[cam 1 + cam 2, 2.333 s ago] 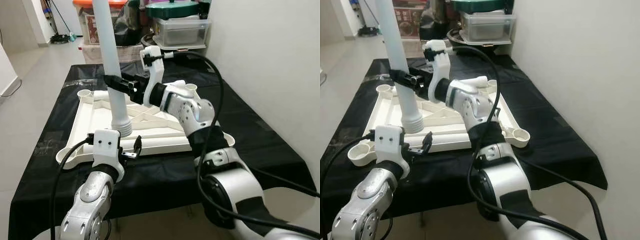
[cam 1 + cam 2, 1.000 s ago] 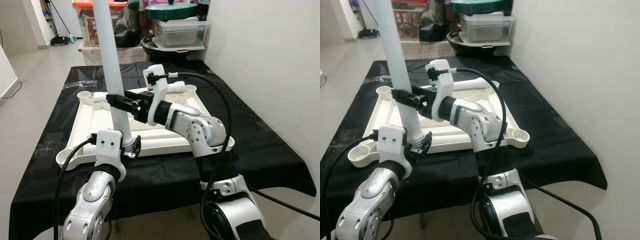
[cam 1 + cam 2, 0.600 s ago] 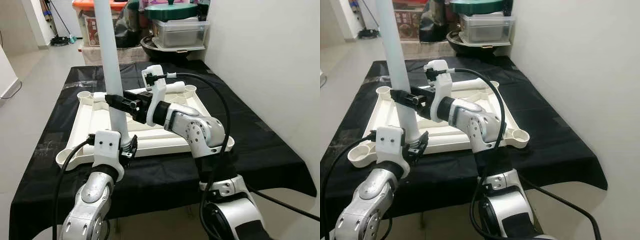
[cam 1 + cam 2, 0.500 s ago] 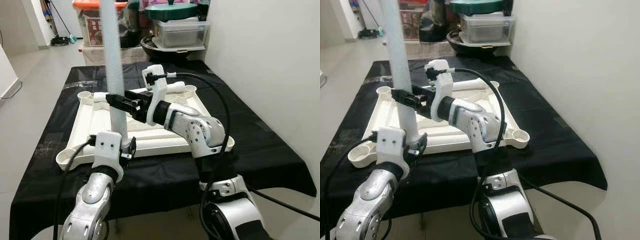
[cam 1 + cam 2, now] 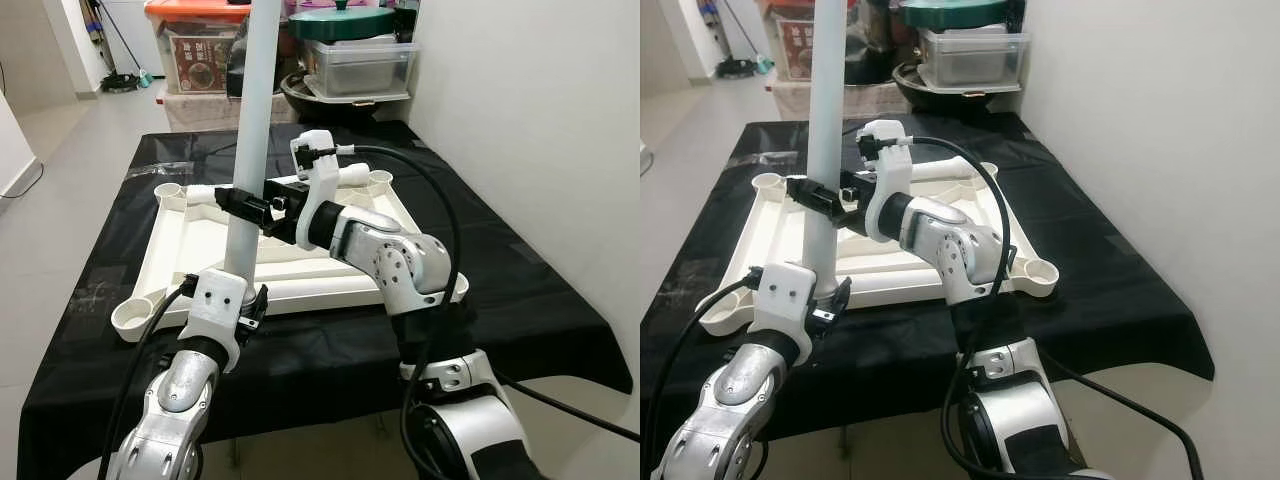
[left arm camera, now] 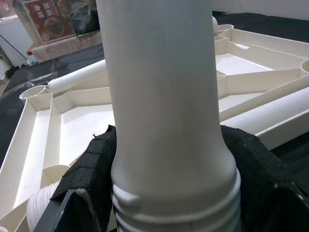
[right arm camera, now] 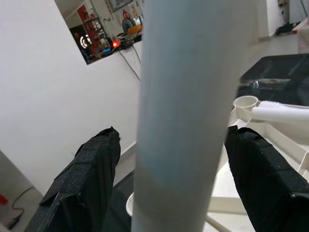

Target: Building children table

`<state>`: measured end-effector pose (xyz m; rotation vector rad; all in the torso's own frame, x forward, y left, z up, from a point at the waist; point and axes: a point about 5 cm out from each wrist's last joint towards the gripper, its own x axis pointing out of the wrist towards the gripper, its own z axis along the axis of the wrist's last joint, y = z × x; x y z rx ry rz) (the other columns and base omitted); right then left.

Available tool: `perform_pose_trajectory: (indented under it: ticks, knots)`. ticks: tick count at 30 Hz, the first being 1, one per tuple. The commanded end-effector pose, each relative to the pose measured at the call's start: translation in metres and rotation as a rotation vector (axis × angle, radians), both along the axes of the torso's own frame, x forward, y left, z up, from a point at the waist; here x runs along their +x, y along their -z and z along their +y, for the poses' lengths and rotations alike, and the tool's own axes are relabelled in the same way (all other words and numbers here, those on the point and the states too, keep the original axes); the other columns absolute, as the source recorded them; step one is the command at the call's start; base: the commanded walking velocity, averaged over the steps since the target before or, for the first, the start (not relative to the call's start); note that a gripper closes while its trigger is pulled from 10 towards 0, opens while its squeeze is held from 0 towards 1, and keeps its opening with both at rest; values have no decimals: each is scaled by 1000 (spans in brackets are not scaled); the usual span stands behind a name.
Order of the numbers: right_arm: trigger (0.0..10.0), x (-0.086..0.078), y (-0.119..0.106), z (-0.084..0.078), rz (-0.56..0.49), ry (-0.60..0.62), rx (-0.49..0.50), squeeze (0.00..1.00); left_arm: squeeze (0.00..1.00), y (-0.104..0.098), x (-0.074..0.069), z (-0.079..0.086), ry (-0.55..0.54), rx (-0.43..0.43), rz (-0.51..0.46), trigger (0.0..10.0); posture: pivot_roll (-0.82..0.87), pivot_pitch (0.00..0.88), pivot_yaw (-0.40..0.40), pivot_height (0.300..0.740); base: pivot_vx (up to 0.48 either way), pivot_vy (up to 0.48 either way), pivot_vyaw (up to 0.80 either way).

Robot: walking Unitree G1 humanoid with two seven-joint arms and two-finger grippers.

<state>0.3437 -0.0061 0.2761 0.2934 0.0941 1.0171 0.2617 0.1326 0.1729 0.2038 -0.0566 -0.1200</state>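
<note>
White plastic table leg (image 5: 250, 150) stands upright, clamped low by left end effector (image 5: 240, 297) with right end effector (image 5: 243, 203) open around mid-shaft.

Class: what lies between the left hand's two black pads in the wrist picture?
The white table leg, its threaded end pinched between the left hand's pads, in the left wrist view.

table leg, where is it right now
The table leg stands nearly upright over the near-left part of the tabletop, left hand gripping its threaded bottom end and right hand open around it higher up.
</note>
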Motion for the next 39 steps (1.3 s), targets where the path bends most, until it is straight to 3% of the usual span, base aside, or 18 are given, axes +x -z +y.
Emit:
perform_pose_trajectory:
  ticks: [1,9,21,22,23,24,30,38,39]
  knots:
    - [10000,-4,3,4,17,-22,4,0,0,1,0,-5,34,24,-10,10000,-10,0,-20,740,0,0,0]
    - [10000,-4,4,9,57,-28,12,0,0,11,-6,-18,95,73,8,10000,-14,0,-17,740,0,0,0]
    - [10000,-4,2,14,69,-33,21,0,0,13,-8,-21,104,87,3,10000,-11,0,-18,740,0,0,0]
    - [1176,-5,2,14,70,-35,22,0,0,13,-8,-21,104,88,3,10000,-11,0,-18,740,0,0,0]
    - [1176,-5,2,14,70,-35,22,0,0,13,-8,-21,104,88,3,10000,-11,0,-18,740,0,0,0]
    - [0,-5,2,14,70,-37,23,0,0,13,-8,-21,104,89,2,10000,-11,0,-18,740,0,0,0]
    - [0,-5,2,15,71,-36,26,0,0,13,-7,-22,103,83,0,10000,-13,0,-17,740,0,0,0]
    - [0,-7,3,16,71,-42,29,0,0,15,-6,-21,85,9,42,10000,-12,0,-18,740,0,0,0]
    - [0,-7,3,17,69,-43,30,0,290,16,-6,-21,85,3,53,10000,-12,0,-18,740,0,0,0]
